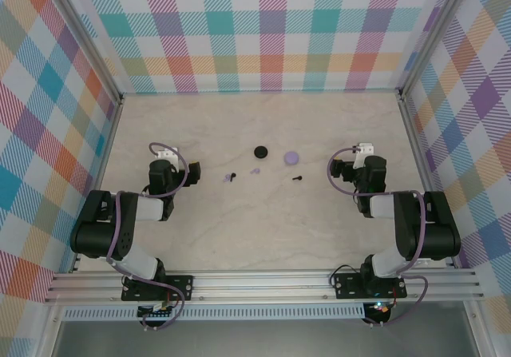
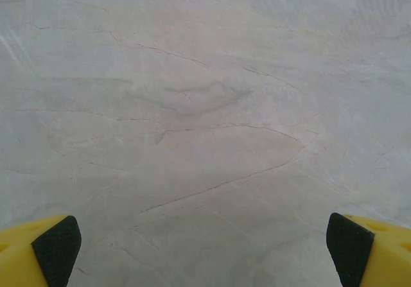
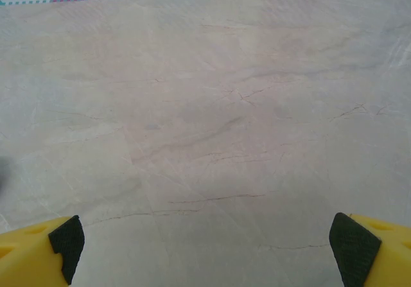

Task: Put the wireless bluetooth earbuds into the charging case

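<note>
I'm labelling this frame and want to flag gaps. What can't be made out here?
Top view: black earbuds, lilac earbud: too small to tell which way they lie.
Top view: black case, lilac case: too small to tell whether open or shut.
Wrist views: left gripper, right gripper: fingers cut off by the bottom edge, tips wide apart.

- left case (image 1: 259,151) and right case (image 1: 291,157) are sitting side by side mid table (image 1: 263,229)
- left earbud (image 1: 231,177), middle earbud (image 1: 255,170), right earbud (image 1: 297,178) are lying strung out just in front
</note>
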